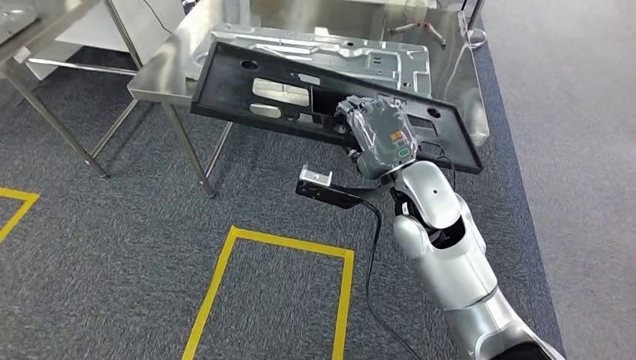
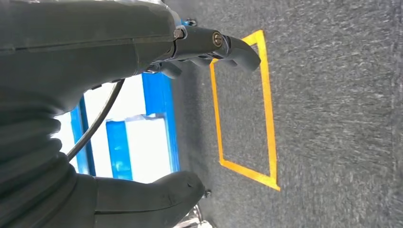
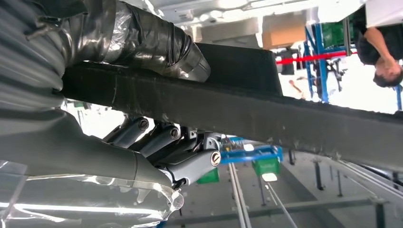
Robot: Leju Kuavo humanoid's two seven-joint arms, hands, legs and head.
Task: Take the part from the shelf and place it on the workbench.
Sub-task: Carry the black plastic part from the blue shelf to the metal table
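The part, a long black flat panel (image 1: 255, 82) with cut-outs, is held slantwise over the steel workbench (image 1: 161, 79); its near-left end juts past the bench's front edge. My right hand (image 1: 382, 135), wrapped in clear film, grips the panel's near long edge right of its middle. The right wrist view has the panel's edge (image 3: 247, 114) clamped between the thumb (image 3: 157, 45) on one face and the dark fingers (image 3: 190, 161) on the other. Whether the panel touches the bench I cannot tell. My left hand (image 2: 95, 52) hangs over the carpet with its fingers apart, holding nothing.
A silver stamped sheet-metal panel (image 1: 337, 49) lies on the workbench under and behind the black part. A metal rod (image 1: 416, 28) lies at the bench's far side. Another steel table (image 1: 30, 30) stands at the left. Yellow tape (image 1: 277, 247) marks the carpet. A person (image 3: 380, 42) stands beyond.
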